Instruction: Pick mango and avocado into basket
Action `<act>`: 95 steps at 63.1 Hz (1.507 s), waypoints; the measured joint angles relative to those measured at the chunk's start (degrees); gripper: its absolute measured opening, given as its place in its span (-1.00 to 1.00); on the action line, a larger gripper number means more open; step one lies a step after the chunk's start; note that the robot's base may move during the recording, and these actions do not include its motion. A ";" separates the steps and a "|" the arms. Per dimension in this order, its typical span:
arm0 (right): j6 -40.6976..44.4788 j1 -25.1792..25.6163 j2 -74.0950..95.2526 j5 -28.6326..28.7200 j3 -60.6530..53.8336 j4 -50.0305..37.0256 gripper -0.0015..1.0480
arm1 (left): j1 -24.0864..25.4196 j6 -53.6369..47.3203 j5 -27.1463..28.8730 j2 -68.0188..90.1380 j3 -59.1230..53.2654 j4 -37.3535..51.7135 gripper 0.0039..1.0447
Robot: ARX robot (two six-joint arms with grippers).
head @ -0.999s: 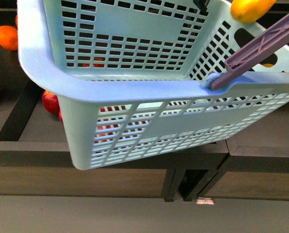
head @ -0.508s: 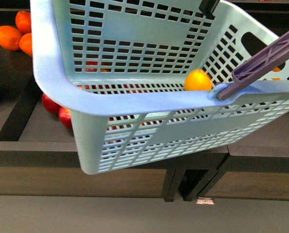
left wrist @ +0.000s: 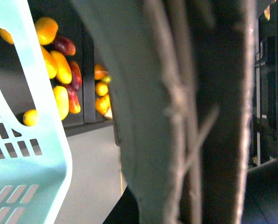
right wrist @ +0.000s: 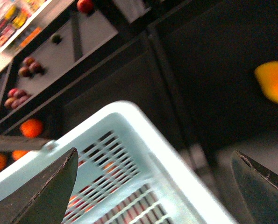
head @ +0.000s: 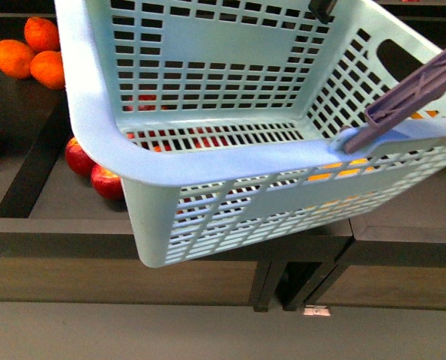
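Note:
The pale aqua basket (head: 208, 161) hangs tilted above the dark shelves and fills the front view, its brown handle (head: 414, 86) crossing at the right. My left gripper is shut on that handle (left wrist: 176, 116), which blurs across the left wrist view and hides the fingers. The mango shows only as yellow-orange patches (head: 335, 174) through the slots of the basket's near wall. My right gripper (right wrist: 155, 151) is open over the basket's rim (right wrist: 143, 126), holding nothing. A dark green avocado lies on a shelf at the upper left of the right wrist view.
Oranges (head: 35, 52) lie on the shelf at the far left and red apples (head: 95, 172) under the basket's left corner. Yellow and red mangoes (left wrist: 59, 74) are piled on a shelf in the left wrist view. A blurred yellow-orange fruit (right wrist: 274, 81) lies on a dark shelf.
The mango dropped from above the basket's far right corner into the basket, then rolled behind the near wall. The basket shifted a little to the right and down.

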State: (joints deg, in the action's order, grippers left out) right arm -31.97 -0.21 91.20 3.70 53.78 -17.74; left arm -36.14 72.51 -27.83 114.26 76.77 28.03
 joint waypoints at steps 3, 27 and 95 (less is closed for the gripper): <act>1.49 1.64 -1.11 -1.70 -1.16 -0.37 0.83 | 0.33 -0.39 0.83 0.00 0.00 0.00 -0.91; 27.43 5.53 -22.43 1.68 -27.12 -23.28 0.07 | 0.94 -0.61 0.72 0.00 0.00 0.02 -0.91; 31.67 0.46 -47.06 -3.69 -47.08 -19.50 0.37 | 0.92 -0.74 0.79 0.00 0.02 0.04 -0.91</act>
State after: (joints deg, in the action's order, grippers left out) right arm -0.30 0.25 44.14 0.01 6.70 -37.23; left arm -35.22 71.77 -27.05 114.26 76.79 28.08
